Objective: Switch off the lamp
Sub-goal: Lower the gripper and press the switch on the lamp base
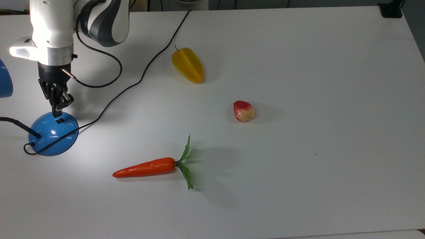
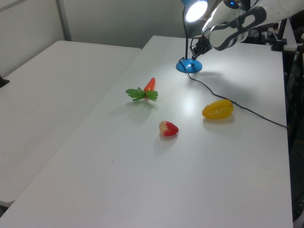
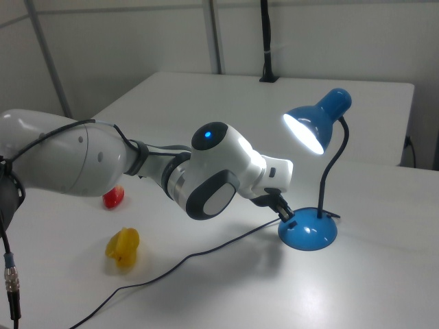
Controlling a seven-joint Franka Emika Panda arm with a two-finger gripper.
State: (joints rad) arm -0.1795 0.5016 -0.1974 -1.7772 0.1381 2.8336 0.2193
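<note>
Top view: end effector [image 1: 57, 111] clenched, tip just above lit lamp [image 1: 53, 133] base beside switch.

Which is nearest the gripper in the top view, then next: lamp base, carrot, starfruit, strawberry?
From the gripper:
1. Lamp base, just below the tip, at the top view's left.
2. Carrot, lower and to the right.
3. Starfruit, upper right; close to the carrot's range, so hard to call.
4. Strawberry, farthest right.

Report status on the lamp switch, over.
Gripper shut, tip at the lamp base by the switch. Lamp lit. Nothing blocking; carrot and the other fruit well clear.
</note>
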